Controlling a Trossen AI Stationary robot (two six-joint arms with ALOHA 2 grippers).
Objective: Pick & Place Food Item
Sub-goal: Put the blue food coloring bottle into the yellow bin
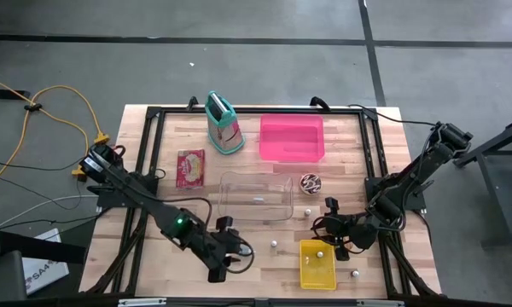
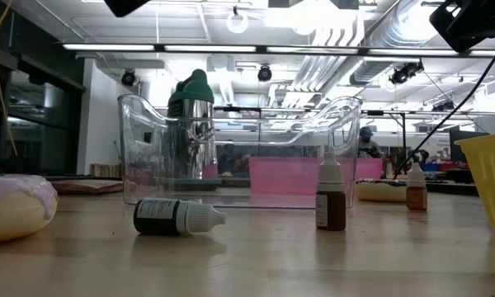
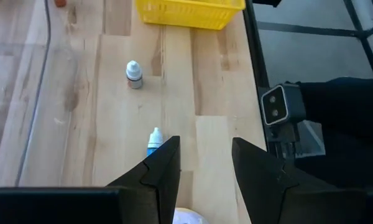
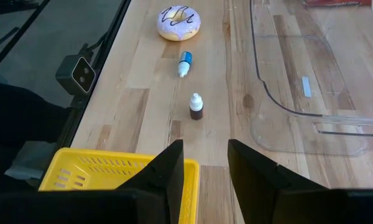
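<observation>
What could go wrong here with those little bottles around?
The open left gripper hangs over the iced donut; the lying dropper bottle beside its finger could get knocked away. The upright brown bottle might topple if an arm sweeps toward the yellow basket. The right gripper waits by the basket.

I see grey concrete floor (image 1: 264, 60) all around my table (image 1: 239, 115), crossed by dark seam lines, with a yellow cable (image 1: 55, 107) trailing over it far off to the left arm's side. Across the tabletop, beyond where my grippers work, the room opens into a workshop: white ceiling ducts (image 2: 346, 45), bright strip lights (image 2: 173, 47), and dark windows (image 2: 33, 115).
</observation>
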